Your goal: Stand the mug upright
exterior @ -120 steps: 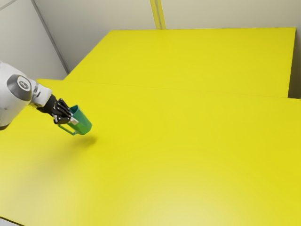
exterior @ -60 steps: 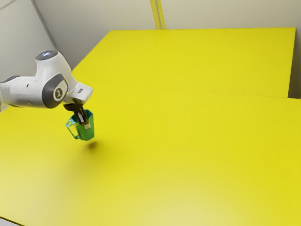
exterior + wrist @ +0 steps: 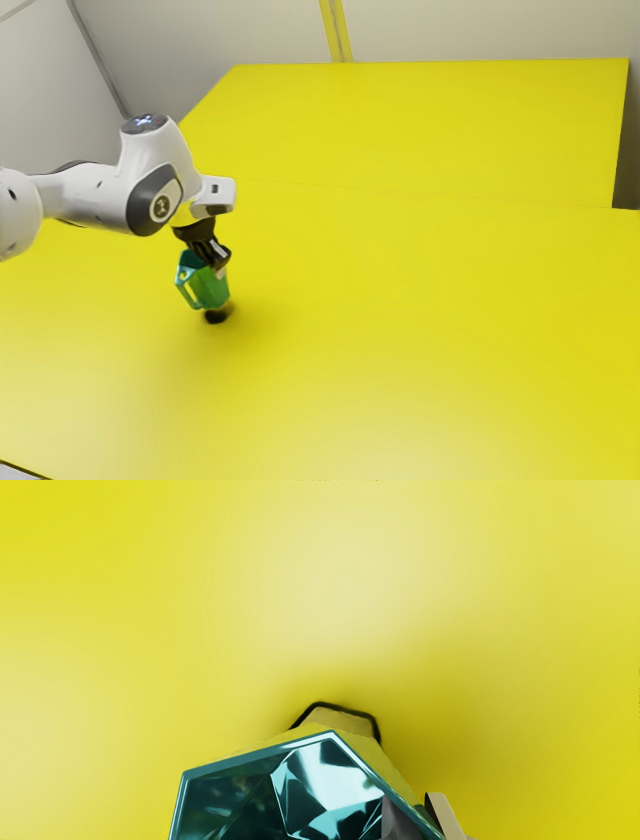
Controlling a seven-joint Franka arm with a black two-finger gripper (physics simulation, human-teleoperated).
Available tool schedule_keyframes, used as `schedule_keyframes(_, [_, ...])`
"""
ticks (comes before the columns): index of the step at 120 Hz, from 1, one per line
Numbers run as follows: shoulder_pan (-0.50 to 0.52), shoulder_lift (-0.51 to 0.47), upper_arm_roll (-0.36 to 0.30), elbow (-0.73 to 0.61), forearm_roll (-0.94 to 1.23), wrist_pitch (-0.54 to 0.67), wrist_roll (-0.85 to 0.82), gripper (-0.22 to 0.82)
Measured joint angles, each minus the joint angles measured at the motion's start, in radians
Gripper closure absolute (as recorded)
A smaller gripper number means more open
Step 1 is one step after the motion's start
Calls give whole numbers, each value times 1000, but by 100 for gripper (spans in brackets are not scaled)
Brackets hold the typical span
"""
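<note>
In the exterior view, my gripper [image 3: 219, 267] points down at the rim of the teal-green faceted mug [image 3: 206, 288]. The mug is nearly upright with a slight tilt, its opening up and its handle toward the exterior view's left. Its base is close above a small dark shadow; whether it touches the table cannot be told. From the wrist view, the gripper [image 3: 421, 819] pinches the wall of the mug [image 3: 320, 785], one finger inside the opening and the other against the outside.
The yellow table [image 3: 400, 330] extends around the mug and far to the exterior view's right. A pale wall [image 3: 480, 30] with a yellow vertical strip stands behind it.
The arm has swung the held mug toward the exterior view's right and lower in that view. From a strong tilt, the mug has turned closer to upright as my hand came to point down.
</note>
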Motion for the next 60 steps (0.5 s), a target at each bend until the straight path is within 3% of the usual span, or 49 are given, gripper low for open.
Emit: schedule_keyframes(60, [-37,39,5,3,-2,26,-243,79])
